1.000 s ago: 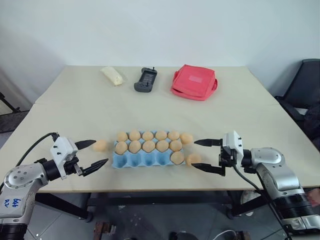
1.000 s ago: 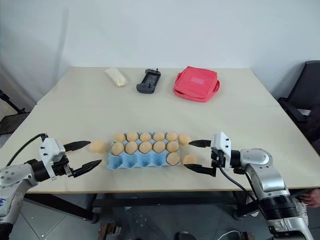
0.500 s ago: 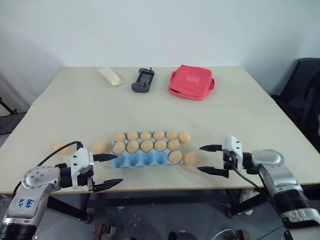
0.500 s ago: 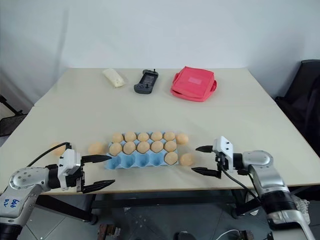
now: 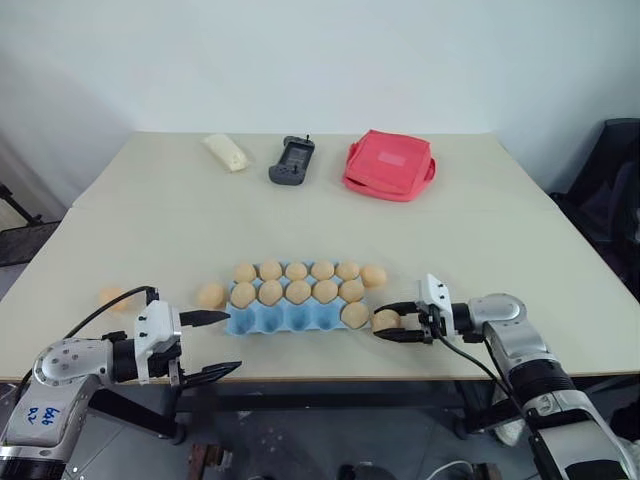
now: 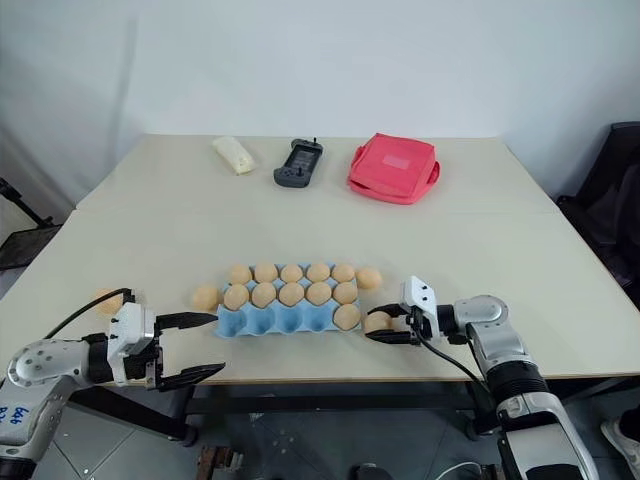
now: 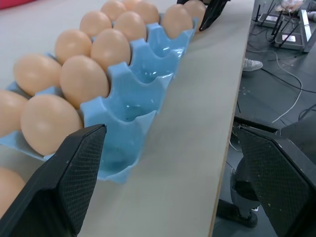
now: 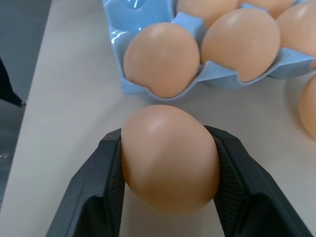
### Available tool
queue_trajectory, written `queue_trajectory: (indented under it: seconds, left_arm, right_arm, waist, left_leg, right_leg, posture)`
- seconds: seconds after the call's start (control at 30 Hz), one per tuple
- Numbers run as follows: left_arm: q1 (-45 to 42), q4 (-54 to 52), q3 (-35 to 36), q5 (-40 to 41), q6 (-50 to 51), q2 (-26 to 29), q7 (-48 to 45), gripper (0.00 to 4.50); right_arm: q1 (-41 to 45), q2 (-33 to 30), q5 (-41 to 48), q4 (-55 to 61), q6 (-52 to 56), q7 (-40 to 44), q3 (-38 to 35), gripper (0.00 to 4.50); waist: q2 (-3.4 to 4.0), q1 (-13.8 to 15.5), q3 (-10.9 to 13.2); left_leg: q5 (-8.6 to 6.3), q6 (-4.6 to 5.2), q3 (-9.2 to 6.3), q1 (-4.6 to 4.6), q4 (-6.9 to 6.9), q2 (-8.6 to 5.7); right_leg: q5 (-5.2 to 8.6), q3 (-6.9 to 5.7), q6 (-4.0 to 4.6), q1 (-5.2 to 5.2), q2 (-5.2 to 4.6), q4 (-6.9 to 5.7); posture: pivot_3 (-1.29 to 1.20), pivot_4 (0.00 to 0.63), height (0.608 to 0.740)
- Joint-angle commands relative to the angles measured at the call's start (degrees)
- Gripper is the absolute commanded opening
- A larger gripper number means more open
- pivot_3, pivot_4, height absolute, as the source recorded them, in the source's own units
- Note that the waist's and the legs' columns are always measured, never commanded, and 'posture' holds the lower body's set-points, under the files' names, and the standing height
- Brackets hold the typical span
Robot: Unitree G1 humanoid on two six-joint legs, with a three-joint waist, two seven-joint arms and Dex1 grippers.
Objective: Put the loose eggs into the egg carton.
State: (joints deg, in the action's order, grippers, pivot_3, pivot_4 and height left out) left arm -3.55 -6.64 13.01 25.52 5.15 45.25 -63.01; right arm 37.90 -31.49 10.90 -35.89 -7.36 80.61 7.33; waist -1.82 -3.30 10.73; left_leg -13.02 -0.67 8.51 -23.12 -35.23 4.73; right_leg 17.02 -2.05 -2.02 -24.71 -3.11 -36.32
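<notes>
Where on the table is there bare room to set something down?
Free: the wide table band between egg carton and the far red pouch, plus both far corners. Crowded: the near edge, with loose eggs, left gripper and right gripper.

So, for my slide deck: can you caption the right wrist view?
Right hand shut on a loose egg lying on the table beside the blue egg carton.

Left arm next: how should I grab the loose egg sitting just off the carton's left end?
Grip that loose egg across its narrow middle, as the right gripper holds its egg. Come from the near left with the open left gripper; the egg carton blocks its right side.
</notes>
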Motion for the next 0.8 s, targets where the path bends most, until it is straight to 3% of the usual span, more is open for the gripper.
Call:
queue_trajectory:
  seconds: [0.03, 0.23, 0.37, 0.6, 0.7, 0.8]
  left_arm:
    - [-0.16, -1.44, 1.93, 0.16, -0.45, 0.28, 1.47, 4.5]
    - [-0.8, 0.09, 1.21, -1.09, -1.51, -0.37, 3.25, 4.5]
    - [-0.65, -0.12, 0.64, -1.05, -1.86, -1.3, 3.89, 4.5]
    - [0.59, -2.45, 0.38, -0.72, -1.14, -2.49, 5.35, 4.5]
    - [1.06, -3.06, 0.66, -0.55, -0.84, -2.49, 5.86, 4.5]
    - [1.38, -3.62, 0.93, -0.27, -0.49, -2.41, 6.25, 4.5]
  right_arm:
    - [0.51, -2.7, 2.68, 5.95, 3.73, 2.1, -1.92, 2.05]
    - [0.5, -2.72, 7.72, 17.09, 14.72, 2.44, -2.25, 2.05]
    - [1.41, 2.68, 8.18, 23.99, 19.04, -2.51, 0.32, 2.05]
    - [5.48, 10.16, 1.49, 20.42, 19.75, -11.87, 5.17, 2.05]
    - [5.76, 10.45, 0.32, 19.85, 19.64, -12.76, 5.83, 2.81]
    - [4.84, 9.85, 2.18, 22.11, 20.74, -12.37, 4.34, 3.86]
  waist:
    - [0.01, 0.01, 0.01]
    - [0.01, -0.19, 0.01]
    - [0.01, -0.27, 0.0]
    - [0.01, -0.09, 0.0]
    - [0.01, -0.01, 0.0]
    - [0.01, 0.06, 0.0]
  left_leg:
    - [0.0, 0.0, 0.0, 0.0, -0.01, 0.0]
    - [-0.03, -0.07, -0.01, 0.03, -0.03, 0.0]
    - [0.0, -0.1, -0.02, 0.04, -0.03, 0.06]
    - [0.0, -0.14, 0.0, -0.06, -0.07, -0.03]
    - [0.01, -0.12, 0.0, -0.09, -0.07, -0.03]
    - [0.05, -0.05, 0.0, -0.14, -0.06, -0.03]
  right_leg:
    - [0.0, 0.0, 0.0, 0.0, 0.0, -0.02]
    - [0.02, 0.03, 0.03, -0.04, -0.02, -0.15]
    - [0.06, 0.02, 0.1, -0.1, 0.03, -0.25]
    - [0.06, 0.01, 0.1, -0.23, -0.08, -0.35]
    - [0.06, 0.0, 0.11, -0.25, -0.08, -0.35]
    - [0.06, 0.01, 0.1, -0.29, -0.08, -0.35]
  posture:
    - [0.0, 0.15, 0.74]
    - [0.0, 0.15, 0.74]
    - [0.0, 0.15, 0.74]
    - [0.0, 0.15, 0.74]
    - [0.0, 0.15, 0.74]
    - [0.0, 0.15, 0.74]
